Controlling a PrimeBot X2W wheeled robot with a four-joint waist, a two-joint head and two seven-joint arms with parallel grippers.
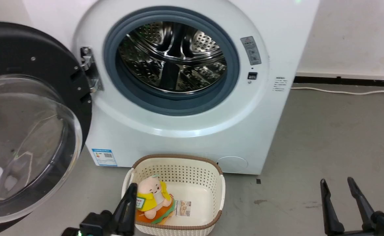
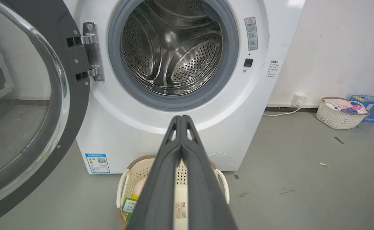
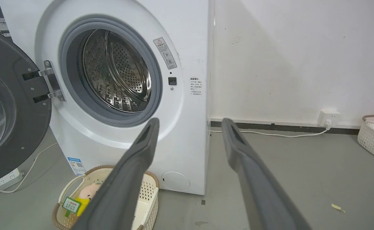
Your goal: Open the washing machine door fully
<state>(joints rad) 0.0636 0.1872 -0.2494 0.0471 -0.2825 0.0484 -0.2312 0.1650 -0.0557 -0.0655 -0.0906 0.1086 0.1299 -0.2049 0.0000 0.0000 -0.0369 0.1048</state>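
The white washing machine [image 1: 192, 144] stands ahead with its grey-ringed opening and steel drum [image 1: 172, 55] exposed. Its door [image 1: 31, 65] is swung wide to the left on the metal hinge [image 1: 90, 70], the black rim and clear glass bowl [image 1: 21, 141] facing me. The door [image 2: 72, 105] and the door [image 3: 17, 127] also appear in both wrist views. My left gripper [image 1: 133, 186] is shut, low in front of the basket, apart from the door; its fingers [image 2: 180, 153] press together. My right gripper [image 1: 337, 179] hangs open over the floor at lower right with nothing between its fingers [image 3: 142, 143].
A cream perforated basket [image 1: 205, 170] with a plush toy [image 1: 152, 198] sits on the floor against the machine's front. A white cable [image 1: 343, 91] runs along the wall base. A second basket [image 2: 340, 113] and a blue box [image 2: 370, 107] stand far right.
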